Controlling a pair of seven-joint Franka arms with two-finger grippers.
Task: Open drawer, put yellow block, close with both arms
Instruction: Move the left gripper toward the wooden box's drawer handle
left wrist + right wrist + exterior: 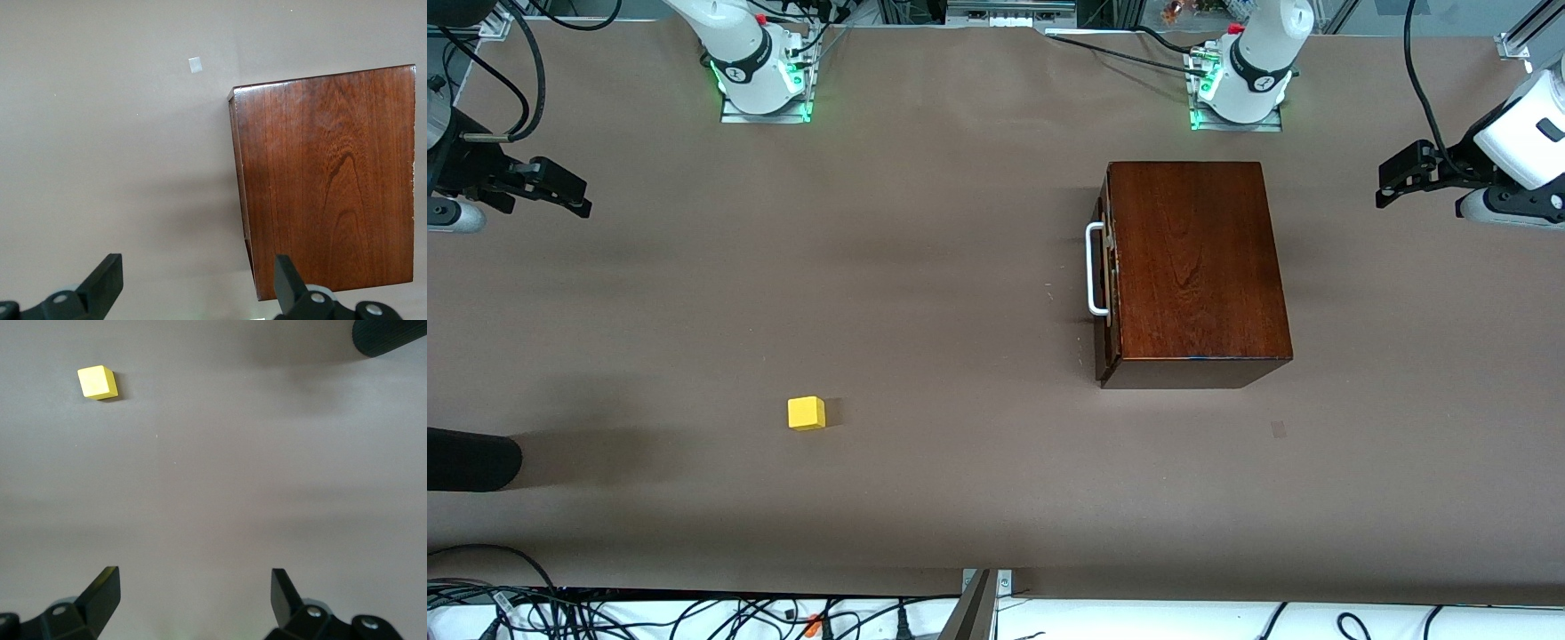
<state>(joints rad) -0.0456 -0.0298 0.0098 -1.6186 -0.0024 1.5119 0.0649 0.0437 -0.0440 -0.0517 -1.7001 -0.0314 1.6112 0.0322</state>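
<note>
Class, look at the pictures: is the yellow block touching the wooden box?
Apart. The front view shows the yellow block alone on bare table, well toward the right arm's end from the wooden box.

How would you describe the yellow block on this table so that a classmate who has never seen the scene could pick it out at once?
Start at the dark wooden box with the white handle, toward the left arm's end of the brown table. Move toward the right arm's end and nearer the front camera. There sits the yellow block: a small bright cube, alone on the bare surface, far smaller than the box.
</note>
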